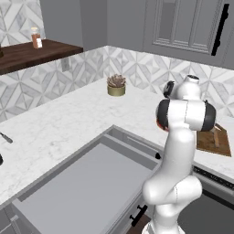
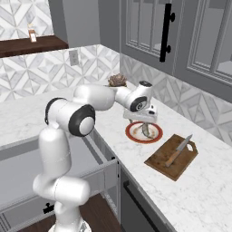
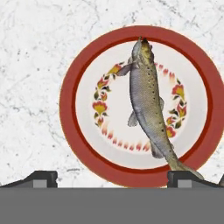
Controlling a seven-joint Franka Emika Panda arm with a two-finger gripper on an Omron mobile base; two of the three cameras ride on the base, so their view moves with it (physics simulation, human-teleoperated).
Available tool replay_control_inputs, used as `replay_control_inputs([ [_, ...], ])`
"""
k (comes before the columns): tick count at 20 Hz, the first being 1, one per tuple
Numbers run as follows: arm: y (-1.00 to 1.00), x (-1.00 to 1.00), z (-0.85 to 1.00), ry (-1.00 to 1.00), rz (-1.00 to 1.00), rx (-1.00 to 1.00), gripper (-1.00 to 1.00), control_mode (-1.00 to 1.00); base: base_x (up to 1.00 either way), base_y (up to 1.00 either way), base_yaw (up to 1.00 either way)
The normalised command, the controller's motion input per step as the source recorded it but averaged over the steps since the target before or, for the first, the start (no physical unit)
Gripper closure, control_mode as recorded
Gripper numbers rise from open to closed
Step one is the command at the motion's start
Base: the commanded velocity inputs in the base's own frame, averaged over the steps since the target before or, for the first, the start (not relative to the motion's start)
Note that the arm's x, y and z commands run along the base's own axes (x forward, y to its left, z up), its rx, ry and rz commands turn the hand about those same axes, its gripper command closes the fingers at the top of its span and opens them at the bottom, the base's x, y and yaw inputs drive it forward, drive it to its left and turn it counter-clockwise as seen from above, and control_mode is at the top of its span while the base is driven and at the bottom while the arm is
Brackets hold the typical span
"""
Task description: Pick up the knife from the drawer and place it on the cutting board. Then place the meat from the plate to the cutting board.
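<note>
Left base view: the drawer [image 1: 77, 187] stands open and bare, and the cutting board [image 1: 214, 139] lies beyond the arm.

Right base view: the knife [image 2: 179, 151] rests on the cutting board — step one judged done. The gripper [image 2: 145, 125] hangs above the plate [image 2: 136, 135]; open counter lies between plate and board.

Hand view: jaws apart, holding nothing — the meat [image 3: 146, 94] lies ahead between them, its tail over the plate rim nearest the right-hand fingertip [image 3: 186, 178].
</note>
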Motion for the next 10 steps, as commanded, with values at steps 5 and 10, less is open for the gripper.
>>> replay_control_inputs([
  [5, -0.09, 0.0, -0.44, 0.1, 0.0, 0.0, -1.0, -1.0, 0.0, 0.0, 0.0],
  [10, -0.04, 0.15, -0.18, 0.01, 0.01, 0.0, -1.0, -1.0, 0.0, 0.0, 0.0],
])
